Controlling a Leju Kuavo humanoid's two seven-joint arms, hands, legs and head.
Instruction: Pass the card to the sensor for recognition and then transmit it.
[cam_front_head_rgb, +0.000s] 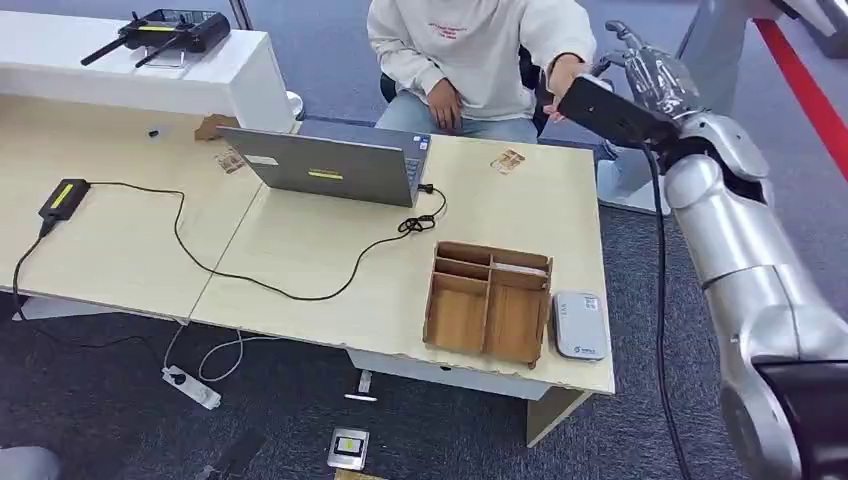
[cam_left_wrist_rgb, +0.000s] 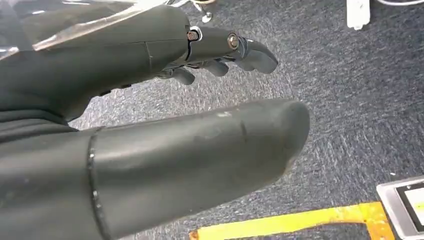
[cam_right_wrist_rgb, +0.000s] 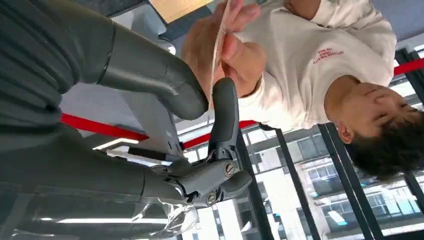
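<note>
Grey carpet runs under a pale desk (cam_front_head_rgb: 300, 260) carrying a laptop (cam_front_head_rgb: 335, 165), a wooden tray (cam_front_head_rgb: 488, 300) and, just beside it at the near corner, the white sensor (cam_front_head_rgb: 580, 325). I have the right hand (cam_right_wrist_rgb: 200, 100) raised past the desk's far corner toward a seated person. The card (cam_right_wrist_rgb: 218, 45) sits edge-on in the person's hand (cam_right_wrist_rgb: 225, 45), its free end down between my thumb and a dark finger. They flank it closely, yet I can't tell whether they are clamped on it, so I judge this a handover, with the person gripping so nothing drops. Another card (cam_front_head_rgb: 507, 160) lies on the desk. My left hand (cam_left_wrist_rgb: 165, 100) hangs over the carpet, fingers loosely apart, holding nothing.
</note>
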